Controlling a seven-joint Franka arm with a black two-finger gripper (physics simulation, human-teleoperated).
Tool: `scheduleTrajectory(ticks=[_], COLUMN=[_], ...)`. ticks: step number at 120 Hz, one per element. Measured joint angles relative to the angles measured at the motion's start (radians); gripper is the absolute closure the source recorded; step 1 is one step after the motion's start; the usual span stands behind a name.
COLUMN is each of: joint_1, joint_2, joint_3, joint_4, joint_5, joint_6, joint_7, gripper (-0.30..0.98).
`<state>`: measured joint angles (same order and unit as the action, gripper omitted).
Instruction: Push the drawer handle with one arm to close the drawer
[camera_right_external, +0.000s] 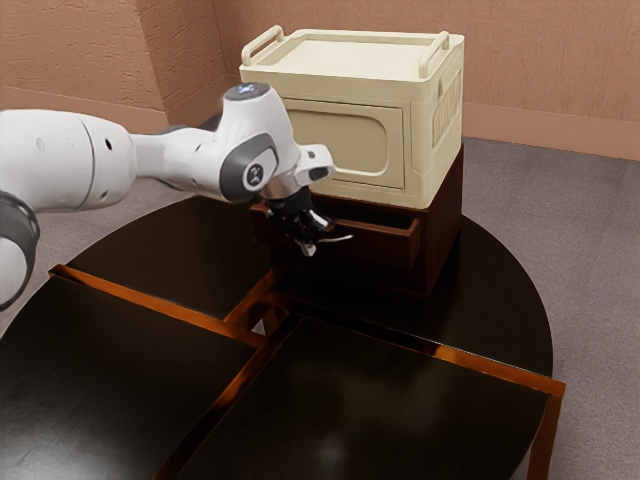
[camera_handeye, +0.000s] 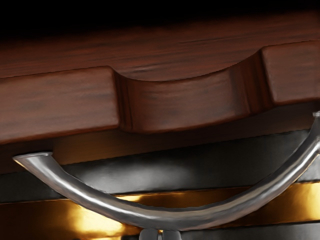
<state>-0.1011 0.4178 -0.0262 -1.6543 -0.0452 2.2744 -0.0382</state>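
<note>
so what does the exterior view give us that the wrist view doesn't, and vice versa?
Exterior view's own: the white arm, the cream storage box on the dark wood cabinet, the walls and the floor, plus how the drawer front stands out from the cabinet.

Wrist view's own: the scooped notch in that front's top edge, and the close-up sweep of the curved metal handle.

Shared: the drawer front, the handle, the claw's tips by it, and the table below.

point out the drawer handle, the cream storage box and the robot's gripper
drawer handle (camera_handeye: 165, 218): wrist view, on the middle of its curved metal bar
cream storage box (camera_right_external: 434, 140): exterior view, on its front corner
gripper (camera_right_external: 308, 246): exterior view, between its fingertips
</note>
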Motion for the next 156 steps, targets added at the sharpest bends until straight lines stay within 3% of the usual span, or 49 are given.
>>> scheduleTrajectory(ticks=[54, 74, 81, 90, 120, 156], joint_1=[-0.003, -0.058, -0.061, -0.060, -0.053, -0.036], joint_2=[0.137, -0.116, -0.260, -0.379, -0.565, -0.612], joint_3=[0.001, 0.053, 0.058, 0.058, 0.059, 0.054], joint_4=[0.201, -0.151, -0.280, -0.331, -0.344, -0.351], joint_5=[-0.016, -0.126, -0.137, -0.099, -0.047, 0.003], joint_6=[-0.004, 0.032, 0.023, -0.039, -0.288, -0.446], joint_7=[0.041, 0.029, 0.006, -0.019, -0.037, -0.021], gripper=[0.79, 0.79, 0.79, 0.78, 0.28, 0.07])
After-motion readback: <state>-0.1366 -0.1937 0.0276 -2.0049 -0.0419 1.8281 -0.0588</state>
